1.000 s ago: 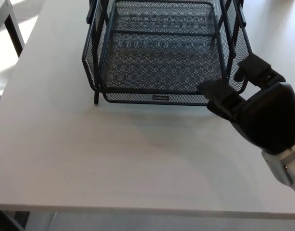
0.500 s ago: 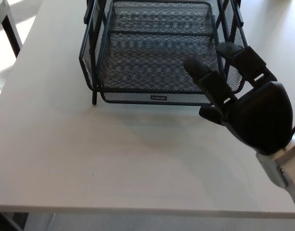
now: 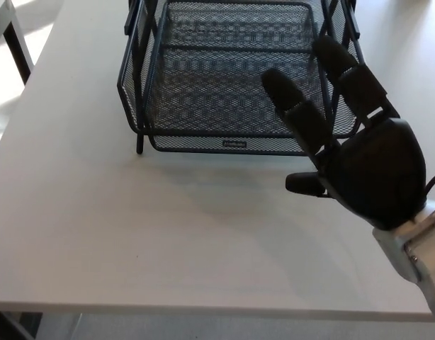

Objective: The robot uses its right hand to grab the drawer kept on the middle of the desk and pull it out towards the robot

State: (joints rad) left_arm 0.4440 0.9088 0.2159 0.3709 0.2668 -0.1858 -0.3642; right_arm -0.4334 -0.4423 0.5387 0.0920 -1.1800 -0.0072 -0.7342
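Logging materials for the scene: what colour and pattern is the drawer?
Black wire mesh drawer, clearest in the head view.

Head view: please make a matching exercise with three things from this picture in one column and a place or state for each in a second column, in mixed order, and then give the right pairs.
Column 1:
1. right hand
2. mesh drawer
3. desk

Column 2:
a. pale flat surface that carries the black wire frame
b. open, fingers spread and stretched out over the front right corner of the mesh
c. black, empty, with a small label on the middle of its front edge

Right pairs: 1-b, 2-c, 3-a.
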